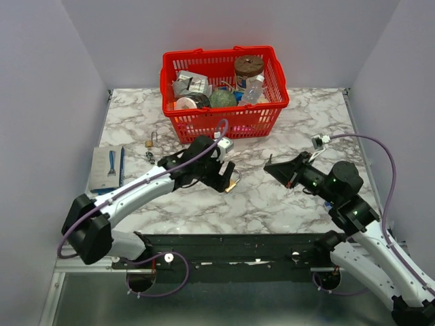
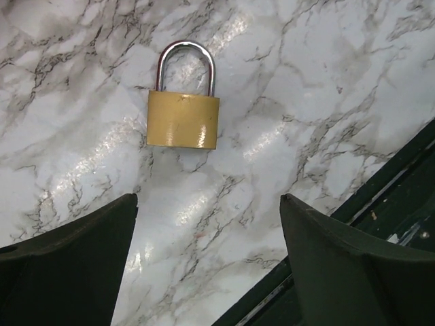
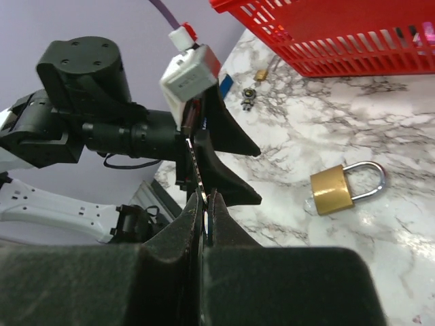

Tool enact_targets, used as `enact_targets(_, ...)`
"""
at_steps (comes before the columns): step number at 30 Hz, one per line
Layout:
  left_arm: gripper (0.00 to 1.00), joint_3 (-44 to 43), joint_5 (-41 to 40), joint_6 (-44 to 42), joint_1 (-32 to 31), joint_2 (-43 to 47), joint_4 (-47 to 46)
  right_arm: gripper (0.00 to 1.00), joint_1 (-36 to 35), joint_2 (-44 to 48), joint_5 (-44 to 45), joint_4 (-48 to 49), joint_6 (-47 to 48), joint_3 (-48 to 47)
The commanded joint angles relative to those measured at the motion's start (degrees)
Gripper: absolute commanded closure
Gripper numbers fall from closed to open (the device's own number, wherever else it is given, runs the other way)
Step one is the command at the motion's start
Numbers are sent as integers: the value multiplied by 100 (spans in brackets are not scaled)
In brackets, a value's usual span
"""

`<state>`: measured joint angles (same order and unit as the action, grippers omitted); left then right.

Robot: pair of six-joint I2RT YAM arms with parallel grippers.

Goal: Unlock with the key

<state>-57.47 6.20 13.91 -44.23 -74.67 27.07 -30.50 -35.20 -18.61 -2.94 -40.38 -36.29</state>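
- The left gripper [image 2: 209,200] hangs over the marble table [image 2: 326,81] with its two dark fingers [image 2: 75,258] spread wide and nothing between them.
- The brass padlock [image 2: 182,119] lies flat just beyond those fingertips, roughly centred on the gap. Its body is nearer the tips and its steel shackle [image 2: 185,61] points away from them.
- The shackle looks seated in the body, so I'd call the lock not yet undone.
- The right gripper [image 3: 207,204] is pinched tight on the key [image 3: 196,163]. It's a thin toothed blade sticking straight out past the tips, and the padlock sits off to their right.
- Handling call on the padlock: solid metal, stiff and probably heavy for its size. The smooth faces are likely to slide on this glossy top.
- The best hold looks like the two flat sides of the body, keeping the bottom face free for the key. The keyhole itself isn't visible from here.
- The key looks light and stiff but very thin, so it could twist in the pinch if it meets the lock crooked.
- There's no brand or stamp I can read on the brass.
- A red basket [image 1: 204,125], a second small padlock [image 1: 148,143] and a packet [image 1: 107,168] sit farther off, and any print on them is too small to read.
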Motion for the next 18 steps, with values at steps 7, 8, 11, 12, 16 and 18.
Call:
enact_targets(7,2,-563,751,-547,19,-1874,-509,99,35,119,561,-893,522,-440)
enact_targets(8,1,-642,986,-591,28,-1988,-536,99,35,49,552,-901,531,-466)
enact_targets(11,1,-861,1042,-697,28,-2349,-501,99,35,-48,481,-893,549,-510)
enact_targets(12,1,-932,894,-714,37,-2498,-466,99,35,-66,446,-893,540,-510)
enact_targets(16,1,-1196,410,-951,37,-2824,-133,99,35,-4,507,-893,549,-493)
enact_targets(18,1,-1284,199,-1048,37,-2921,-53,98,35,48,577,-901,566,-502)
